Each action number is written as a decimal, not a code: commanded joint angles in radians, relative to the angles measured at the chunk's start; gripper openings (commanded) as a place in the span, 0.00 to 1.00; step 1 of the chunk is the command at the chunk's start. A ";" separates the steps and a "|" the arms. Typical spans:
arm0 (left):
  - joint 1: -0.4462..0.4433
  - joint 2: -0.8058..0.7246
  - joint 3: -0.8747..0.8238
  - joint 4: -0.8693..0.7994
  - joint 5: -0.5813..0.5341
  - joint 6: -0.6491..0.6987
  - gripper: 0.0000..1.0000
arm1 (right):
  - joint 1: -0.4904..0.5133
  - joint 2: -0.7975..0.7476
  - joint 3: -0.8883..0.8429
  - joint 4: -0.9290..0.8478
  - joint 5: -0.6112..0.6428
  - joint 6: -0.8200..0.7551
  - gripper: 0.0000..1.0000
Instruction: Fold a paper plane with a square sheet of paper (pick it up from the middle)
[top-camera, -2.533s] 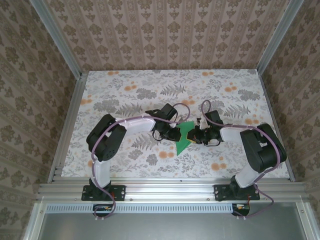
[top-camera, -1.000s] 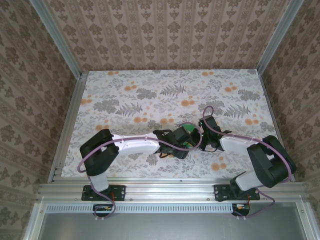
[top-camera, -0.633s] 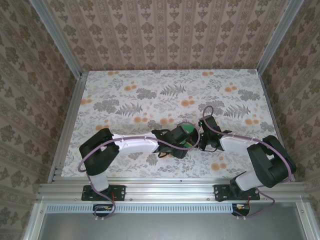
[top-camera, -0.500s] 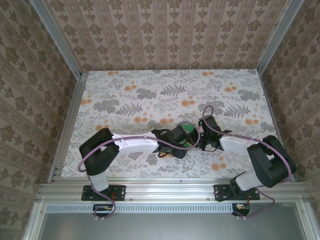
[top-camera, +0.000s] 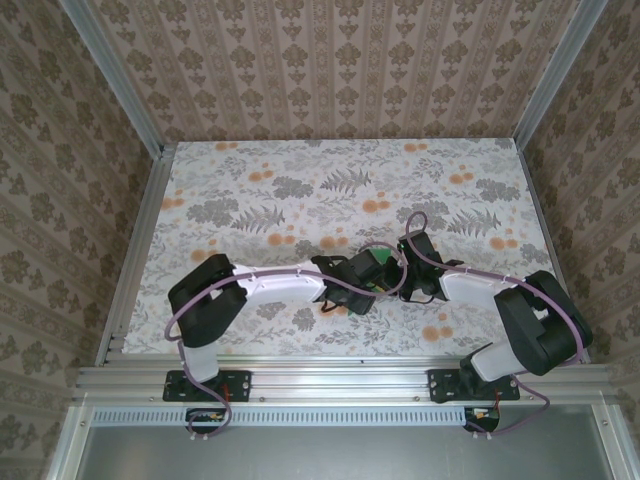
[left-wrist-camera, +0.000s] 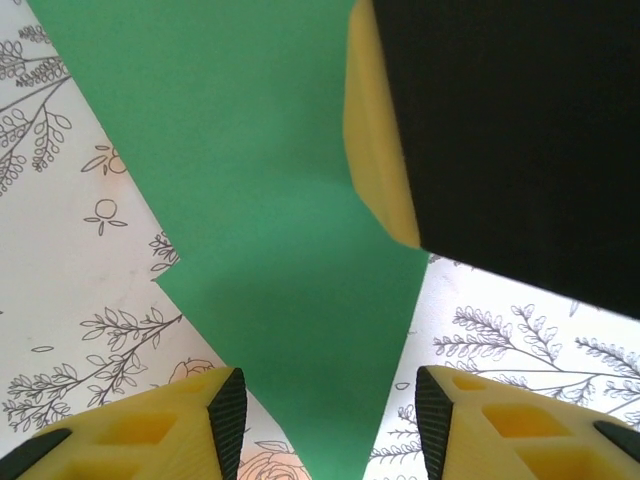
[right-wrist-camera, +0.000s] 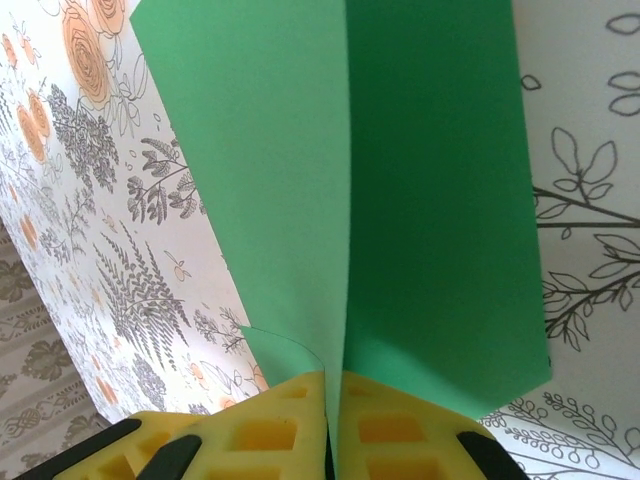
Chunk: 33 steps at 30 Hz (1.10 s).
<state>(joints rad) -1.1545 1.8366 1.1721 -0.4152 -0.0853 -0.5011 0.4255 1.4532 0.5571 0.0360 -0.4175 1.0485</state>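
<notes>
The green sheet of paper (right-wrist-camera: 430, 200) is folded along a centre crease, and its two flaps spread away from my right gripper (right-wrist-camera: 333, 392). That gripper is shut on the crease. In the left wrist view the paper (left-wrist-camera: 290, 250) narrows to a point that hangs between the fingers of my left gripper (left-wrist-camera: 325, 415). The left gripper is open, with its pads clear of the paper on both sides. A yellow finger of the right gripper (left-wrist-camera: 378, 150) presses the paper from the upper right. In the top view both grippers meet at the table's near middle, left gripper (top-camera: 372, 276) against right gripper (top-camera: 397, 276).
The floral tabletop (top-camera: 300, 190) stretches bare behind the arms. Patterned walls and aluminium rails (top-camera: 137, 250) close it in on three sides. The left arm's elbow (top-camera: 205, 285) sits near the front-left edge and the right arm's elbow (top-camera: 540, 320) near the front right.
Earlier both grippers worked the flat paper in about the same place; now only the right one holds it. Over the last second the left elbow shifted slightly right and its jaws opened wider.
</notes>
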 joint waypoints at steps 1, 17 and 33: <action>-0.023 0.022 0.035 -0.032 -0.023 0.020 0.49 | 0.006 -0.004 0.030 -0.016 -0.003 0.011 0.08; -0.044 0.007 0.014 -0.021 -0.034 0.020 0.27 | 0.006 -0.004 0.040 -0.004 -0.020 0.030 0.09; -0.040 0.010 0.005 -0.039 -0.085 0.006 0.29 | 0.006 -0.005 0.056 -0.030 -0.031 0.010 0.08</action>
<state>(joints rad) -1.1725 1.8492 1.1725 -0.4355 -0.1627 -0.5056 0.4255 1.4532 0.5762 0.0181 -0.4232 1.0546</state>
